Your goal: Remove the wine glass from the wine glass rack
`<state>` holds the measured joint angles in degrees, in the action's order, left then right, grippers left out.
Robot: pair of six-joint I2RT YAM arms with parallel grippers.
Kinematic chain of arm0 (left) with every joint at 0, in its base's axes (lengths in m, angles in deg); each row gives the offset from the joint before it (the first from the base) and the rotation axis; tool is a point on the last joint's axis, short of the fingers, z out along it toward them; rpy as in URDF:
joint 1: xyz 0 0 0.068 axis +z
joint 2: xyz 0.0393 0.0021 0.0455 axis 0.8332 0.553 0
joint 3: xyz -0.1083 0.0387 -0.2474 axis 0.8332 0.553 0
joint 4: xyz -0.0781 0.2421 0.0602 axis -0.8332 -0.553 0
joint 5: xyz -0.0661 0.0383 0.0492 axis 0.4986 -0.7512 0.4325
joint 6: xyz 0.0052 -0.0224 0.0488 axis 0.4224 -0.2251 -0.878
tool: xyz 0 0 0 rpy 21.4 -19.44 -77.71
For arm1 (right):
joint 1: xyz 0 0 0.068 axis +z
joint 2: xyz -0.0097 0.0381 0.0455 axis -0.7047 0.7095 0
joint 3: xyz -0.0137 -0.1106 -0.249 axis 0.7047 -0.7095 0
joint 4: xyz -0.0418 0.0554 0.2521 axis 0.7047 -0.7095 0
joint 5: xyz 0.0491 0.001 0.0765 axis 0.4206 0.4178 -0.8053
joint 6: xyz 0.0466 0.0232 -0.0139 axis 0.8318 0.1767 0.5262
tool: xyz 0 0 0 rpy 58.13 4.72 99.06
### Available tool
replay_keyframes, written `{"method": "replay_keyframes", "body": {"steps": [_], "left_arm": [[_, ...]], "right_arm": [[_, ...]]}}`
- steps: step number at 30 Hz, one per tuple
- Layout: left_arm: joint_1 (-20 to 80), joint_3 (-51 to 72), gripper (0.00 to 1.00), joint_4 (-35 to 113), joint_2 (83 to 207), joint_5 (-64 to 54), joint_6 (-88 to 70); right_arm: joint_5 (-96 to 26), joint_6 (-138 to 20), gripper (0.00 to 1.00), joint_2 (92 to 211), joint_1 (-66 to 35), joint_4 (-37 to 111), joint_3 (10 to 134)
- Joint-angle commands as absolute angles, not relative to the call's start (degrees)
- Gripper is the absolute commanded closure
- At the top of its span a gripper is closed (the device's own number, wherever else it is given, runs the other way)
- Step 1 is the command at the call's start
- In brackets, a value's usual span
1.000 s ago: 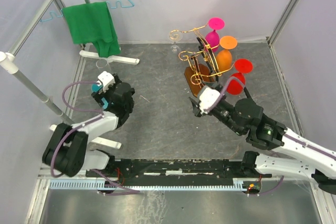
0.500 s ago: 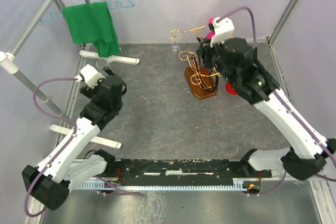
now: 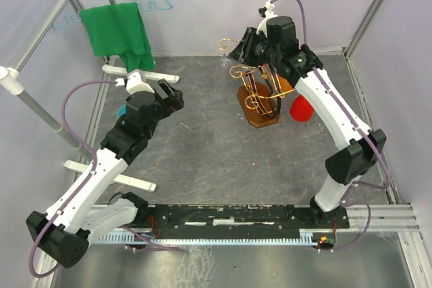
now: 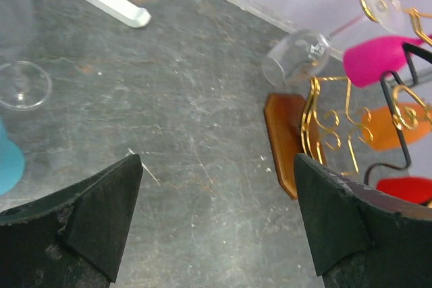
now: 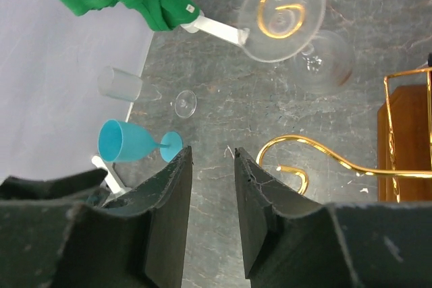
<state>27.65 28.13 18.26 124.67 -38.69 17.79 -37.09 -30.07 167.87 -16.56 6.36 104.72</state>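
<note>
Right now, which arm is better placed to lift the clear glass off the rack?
Right: the right gripper is at the rack, clear glass just ahead; the left gripper is farther off.

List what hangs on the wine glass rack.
A clear wine glass, a pink glass, an orange glass and a red glass hang on the wine glass rack. From above, the right arm covers pink and orange.
</note>
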Motion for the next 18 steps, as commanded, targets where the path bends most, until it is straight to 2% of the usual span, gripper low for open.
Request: {"method": "replay_keyframes", "body": {"steps": [1,18], "left_arm": [[27.2,27.3,0.01,21.2,123.2,-32.7,15.4],[27.2,32.1,0.01,21.7,121.2,-33.5,16.4]], "right_arm": [[-41.1,-23.7,0.60,170.3,-18.2,9.6,108.4],[-39.5,-19.3,0.59,178.2,-21.0,19.1,106.1]]}}
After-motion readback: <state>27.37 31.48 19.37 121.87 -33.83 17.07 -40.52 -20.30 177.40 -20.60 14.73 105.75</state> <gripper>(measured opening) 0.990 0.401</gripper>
